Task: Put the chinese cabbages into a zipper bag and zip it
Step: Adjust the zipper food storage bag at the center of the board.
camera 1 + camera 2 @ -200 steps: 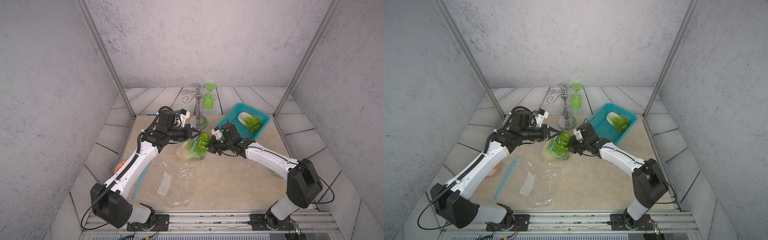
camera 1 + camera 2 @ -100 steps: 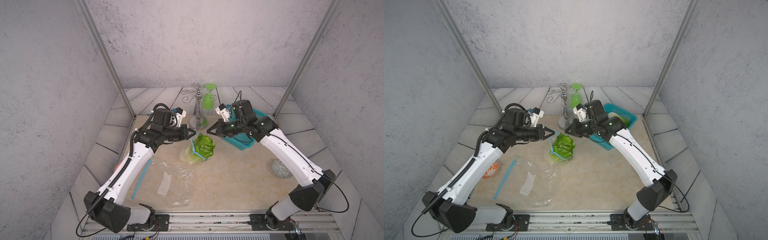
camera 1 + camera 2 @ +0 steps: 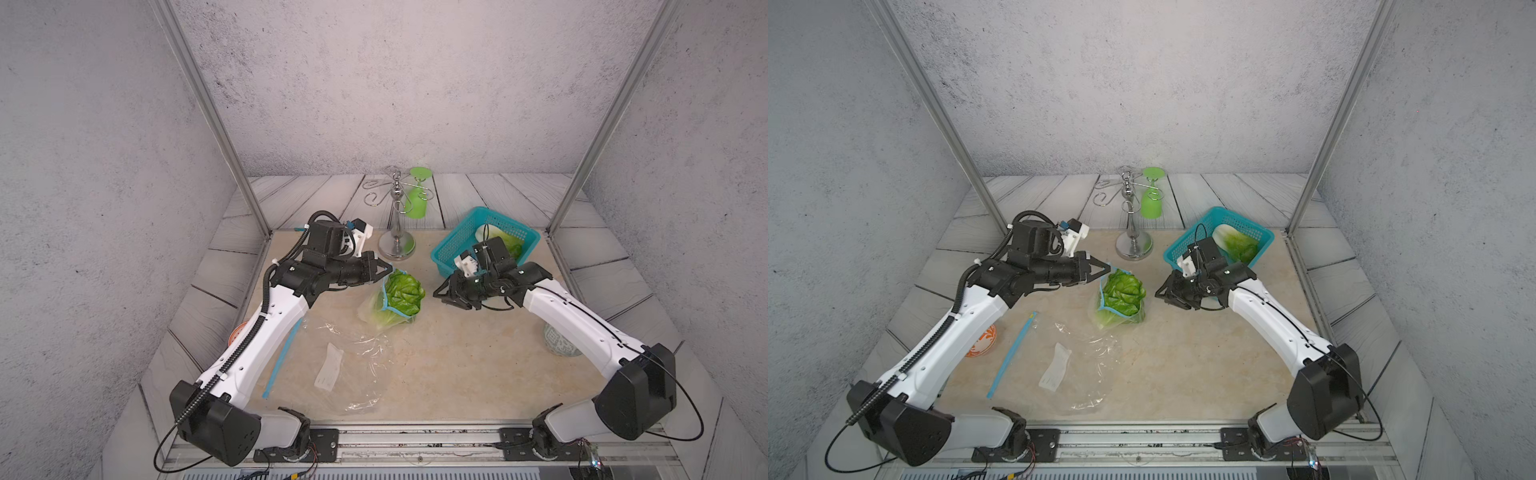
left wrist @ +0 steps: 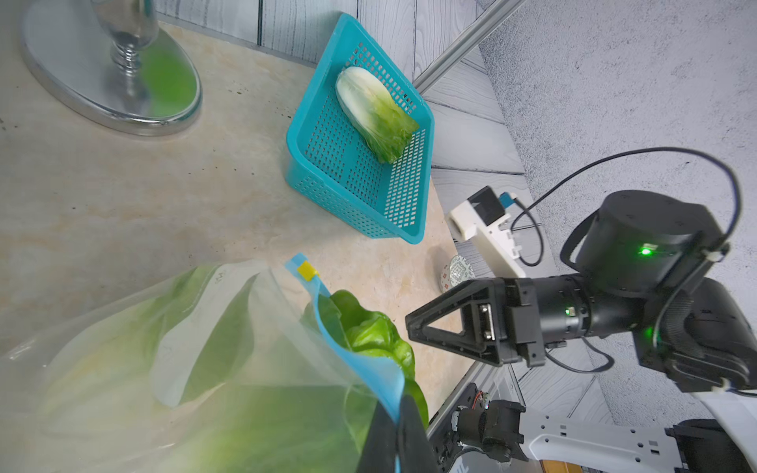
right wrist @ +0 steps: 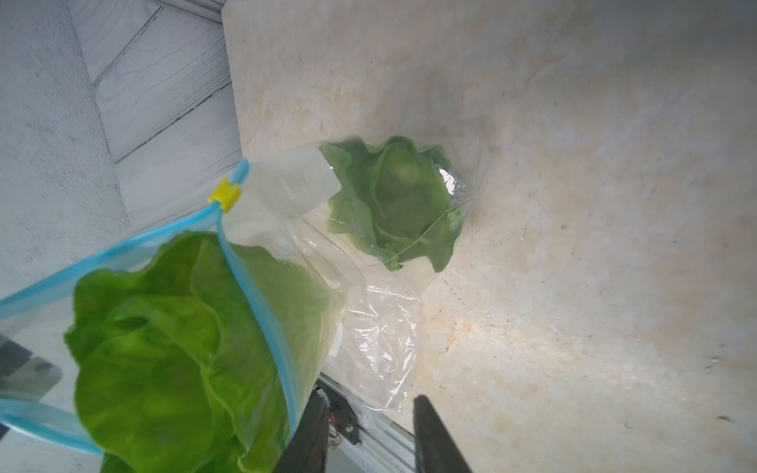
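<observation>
A clear zipper bag (image 3: 376,313) (image 3: 1100,309) with a blue rim stands mid-table in both top views. Leafy chinese cabbages (image 3: 403,293) (image 5: 172,336) fill it, one sticking out of the mouth; another head (image 5: 393,200) shows through the plastic. My left gripper (image 3: 388,270) (image 4: 399,442) is shut on the bag's blue rim (image 4: 360,360). The yellow slider (image 5: 224,195) sits at one end of the zip. My right gripper (image 3: 442,297) (image 5: 368,409) hangs open just right of the bag, holding nothing. One more cabbage (image 3: 505,245) (image 4: 372,112) lies in the teal basket (image 3: 455,243).
A second clear bag (image 3: 353,365) lies flat near the front, with a blue zip strip (image 3: 282,357) beside it. A metal stand (image 3: 397,245) holding a green goblet (image 3: 417,199) is at the back. An orange ball (image 3: 982,340) lies under the left arm; a patterned ball (image 3: 559,343) by the right arm.
My right gripper left the bag, rose towards the basket, then came back down beside the bag with its jaws now apart. The left gripper kept hold of the rim.
</observation>
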